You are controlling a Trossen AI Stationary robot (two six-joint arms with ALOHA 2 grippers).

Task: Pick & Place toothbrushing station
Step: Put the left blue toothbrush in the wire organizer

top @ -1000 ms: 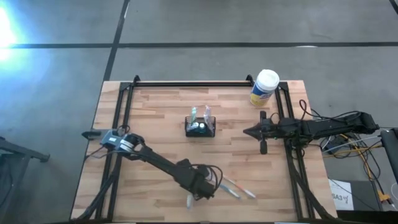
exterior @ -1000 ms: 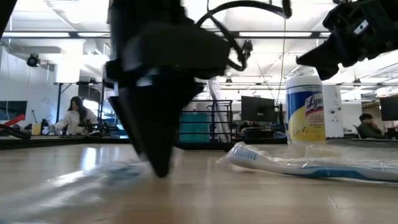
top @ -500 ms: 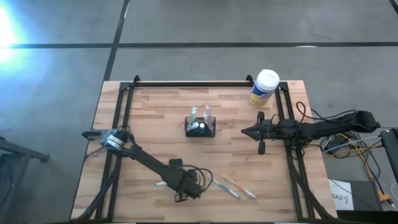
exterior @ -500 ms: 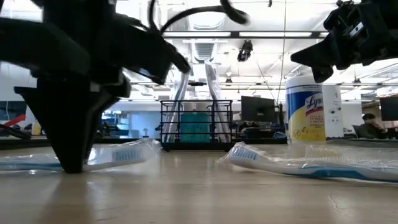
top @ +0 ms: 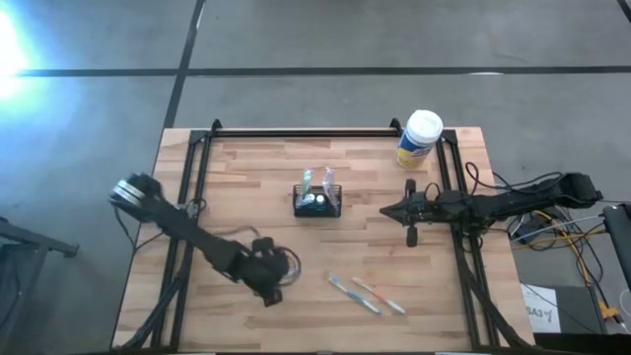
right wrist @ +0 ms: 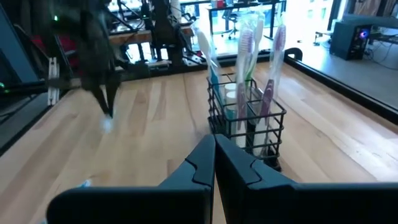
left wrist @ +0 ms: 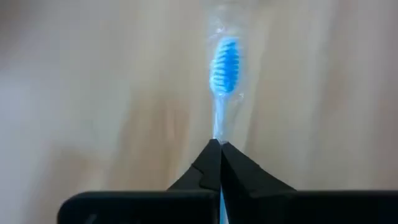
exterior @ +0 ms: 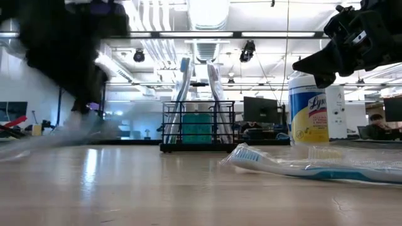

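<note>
The toothbrushing station point(top: 317, 204), a black wire caddy with toothbrushes standing in it, sits at the table's middle and also shows in the low view point(exterior: 198, 125) and in the right wrist view point(right wrist: 245, 124). My left gripper point(top: 268, 292) is near the table's front left, shut on a wrapped toothbrush with blue bristles point(left wrist: 225, 59). My right gripper point(top: 386, 210) hovers shut to the right of the caddy, pointing at it, with nothing in it. My left gripper pinches the toothbrush's thin neck point(left wrist: 217, 127), just behind the bristle head, between its two fingertips point(left wrist: 208, 155). The brush runs on straight past the fingertips, head outward. In the low view it shows only as a slanting blur point(exterior: 56, 137), the head end off the table.
Two more wrapped toothbrushes point(top: 353, 293) point(top: 381, 297) lie on the wood near the front edge, right of my left gripper. A yellow canister with a white lid point(top: 419, 138) stands at the back right. Black frame rails point(top: 296, 132) run along the table's edges.
My left gripper has gone toward the table's left edge and has risen, taking the blue-bristled toothbrush with it. The brush lay on the table half a second ago and now slants upward off it.
</note>
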